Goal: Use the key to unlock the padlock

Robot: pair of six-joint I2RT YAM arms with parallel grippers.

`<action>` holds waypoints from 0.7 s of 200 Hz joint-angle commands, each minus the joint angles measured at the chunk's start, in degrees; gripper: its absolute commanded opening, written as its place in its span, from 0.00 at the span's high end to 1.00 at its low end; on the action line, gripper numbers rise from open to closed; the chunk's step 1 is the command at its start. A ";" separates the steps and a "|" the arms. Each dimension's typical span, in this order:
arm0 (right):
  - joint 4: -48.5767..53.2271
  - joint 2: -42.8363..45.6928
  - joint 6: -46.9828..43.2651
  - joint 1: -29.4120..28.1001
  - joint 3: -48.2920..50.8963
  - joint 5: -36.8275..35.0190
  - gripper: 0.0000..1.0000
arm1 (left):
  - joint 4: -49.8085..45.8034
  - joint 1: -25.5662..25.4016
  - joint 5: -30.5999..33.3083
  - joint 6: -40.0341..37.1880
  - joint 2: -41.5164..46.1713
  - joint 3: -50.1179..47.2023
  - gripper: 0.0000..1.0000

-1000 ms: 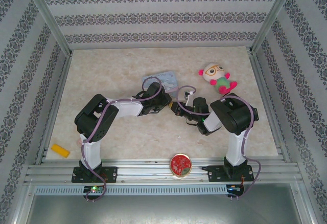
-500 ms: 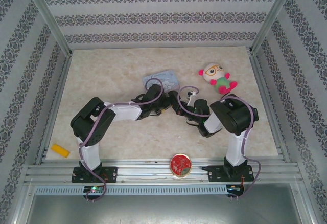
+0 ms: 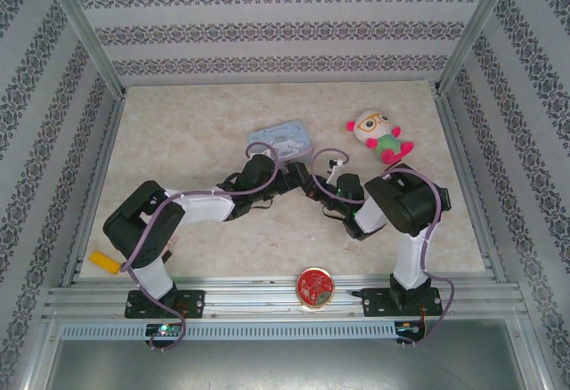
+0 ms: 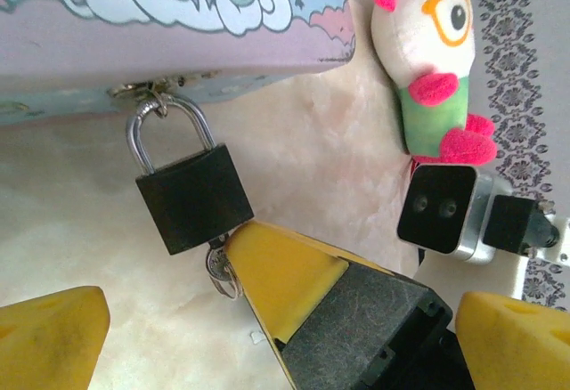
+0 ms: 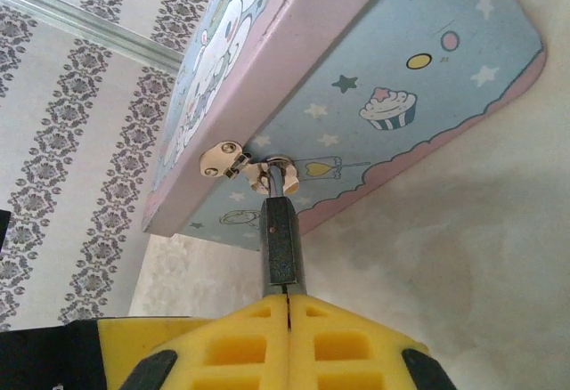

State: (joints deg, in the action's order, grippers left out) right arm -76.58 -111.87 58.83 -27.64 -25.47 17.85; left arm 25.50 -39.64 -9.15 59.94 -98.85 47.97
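The padlock, black with a silvery shackle, hangs from the hasp of the light-blue cartoon tin. The key sticks out of the padlock's underside with a small ring on it. My right gripper is shut on the key, its yellow fingers pressed against the lock's bottom. In the right wrist view the padlock stands edge-on above the shut right gripper, and the key is hidden between the pads. My left gripper is open wide, and its fingertips stand clear of the lock.
A plush toy lies to the right of the tin. A yellow block sits at the near left edge. A red round object rests on the front rail between the arm bases. Patterned walls enclose the table.
My left gripper has opened wide. The left arm's elbow has swung down and to the left, stretching the arm out. The right arm has stayed put, still shut.
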 commanded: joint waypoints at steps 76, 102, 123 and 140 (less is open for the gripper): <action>-2.88 -3.83 7.07 -0.66 -3.56 -1.77 1.00 | 17.01 5.34 0.22 2.20 -5.11 -2.24 0.15; -2.88 -4.23 7.53 -0.92 -4.43 -1.67 1.00 | 13.01 5.43 1.35 1.85 -5.30 -1.40 0.23; -2.88 -4.43 8.06 -1.01 -4.89 -1.77 1.00 | 12.79 5.49 1.37 1.63 -5.79 -1.24 0.23; -2.88 -4.77 8.40 -1.04 -5.41 -1.55 1.00 | 13.67 5.72 0.81 1.45 -6.90 -0.85 0.21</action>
State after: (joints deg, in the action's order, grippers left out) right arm -77.52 -115.59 66.15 -28.29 -29.50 17.32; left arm 38.44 -34.74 -8.54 61.71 -103.85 45.91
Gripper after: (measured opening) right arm 0.062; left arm 0.780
